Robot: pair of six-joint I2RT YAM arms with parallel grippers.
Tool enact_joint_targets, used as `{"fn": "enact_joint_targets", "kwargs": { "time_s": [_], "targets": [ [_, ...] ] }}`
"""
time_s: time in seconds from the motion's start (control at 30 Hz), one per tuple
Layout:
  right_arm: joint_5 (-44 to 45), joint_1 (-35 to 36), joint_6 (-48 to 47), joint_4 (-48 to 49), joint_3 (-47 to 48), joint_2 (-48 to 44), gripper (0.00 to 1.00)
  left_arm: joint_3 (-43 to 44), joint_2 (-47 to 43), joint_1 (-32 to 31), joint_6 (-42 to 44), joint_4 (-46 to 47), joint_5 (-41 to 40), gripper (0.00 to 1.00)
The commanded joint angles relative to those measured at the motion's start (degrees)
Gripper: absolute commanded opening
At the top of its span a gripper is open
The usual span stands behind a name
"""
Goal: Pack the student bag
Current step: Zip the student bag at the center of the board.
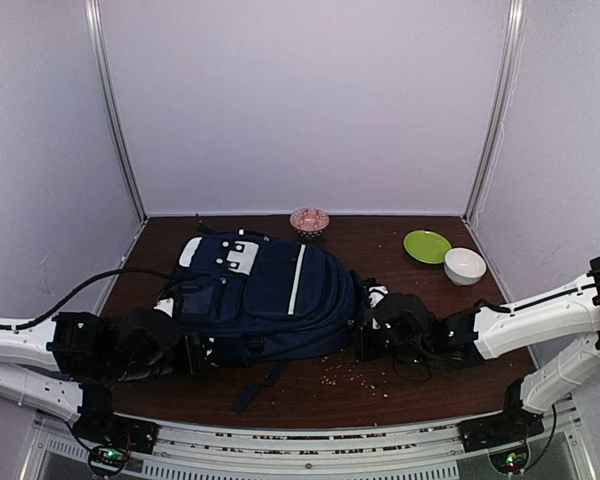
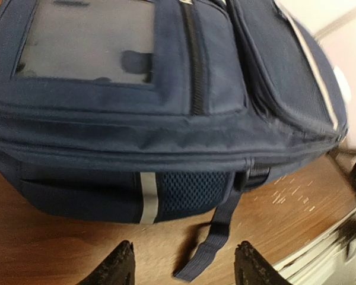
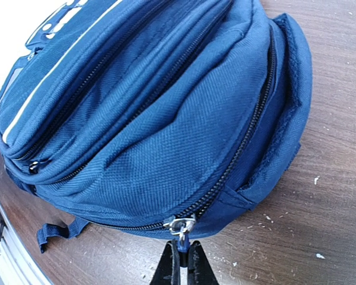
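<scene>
Only wrist views show right hand (image 3: pixel 180 252) pinching zip pull (image 3: pixel 181 228) on student bag (image 3: pixel 160 113), left hand (image 2: pixel 185 252) wide.

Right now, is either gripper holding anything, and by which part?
The right gripper pinches the student bag by its zipper pull. The left gripper is open, holding nothing.

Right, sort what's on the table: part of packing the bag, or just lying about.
Job in hand: backpack; zip pull, pinched by the right gripper; left gripper, open at the backpack's side.
Lying about: pink bowl; green plate; white bowl; crumbs.
</scene>
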Motion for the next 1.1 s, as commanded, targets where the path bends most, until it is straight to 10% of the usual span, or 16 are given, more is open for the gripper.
{"fn": "enact_joint_targets", "kwargs": {
  "time_s": [0.0,0.33,1.07],
  "targets": [
    [-1.5,0.3,-1.3,2.4,1.2,-0.9,0.0,-7.8,-5.8,3.6,-9.5,15.9,-0.1,0.98],
    [-1.8,0.5,-0.6,3.7,0.0,-0.8,0.0,-7.9,-7.3,17.4,-10.1,18.7,5.3,0.98],
    [-2.7,1.1,-0.4,4.3,-1.6,-2.1,0.0,-13.4,-1.5,23.8,-12.7,27.0,10.9,0.87]
  ]
}}
